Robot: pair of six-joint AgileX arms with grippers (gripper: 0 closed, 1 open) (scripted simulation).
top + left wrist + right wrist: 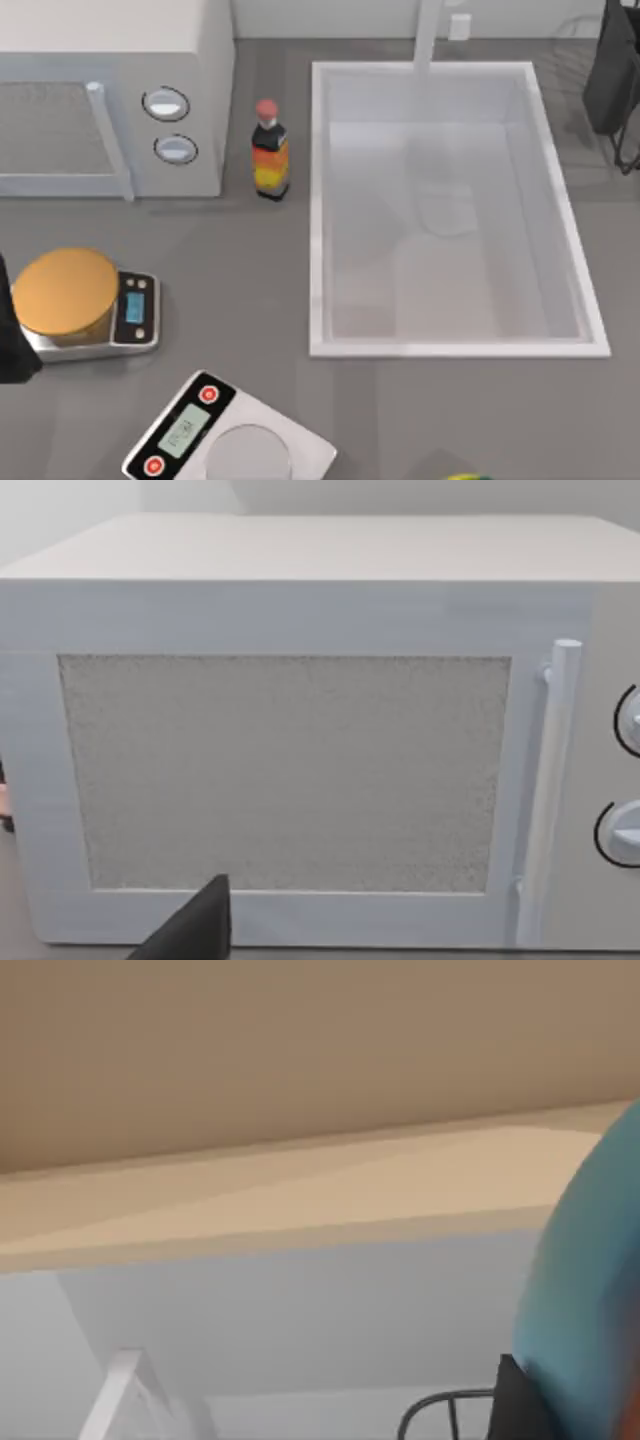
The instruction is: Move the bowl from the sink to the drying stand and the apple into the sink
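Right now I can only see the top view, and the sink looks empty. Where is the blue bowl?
Observer: The bowl is right up against the right tool, very close to the right wrist camera. Its blue-teal side looms large there.
Operator: Is it near the drying stand yet?
Observer: Probably. A dark wire loop shows just past the bowl in that view, which looks like part of a rack.
Operator: And what is my left arm looking at?
Observer: The left arm is parked at the table's left edge. Its wrist camera faces the microwave door straight on, with the white handle standing upright.
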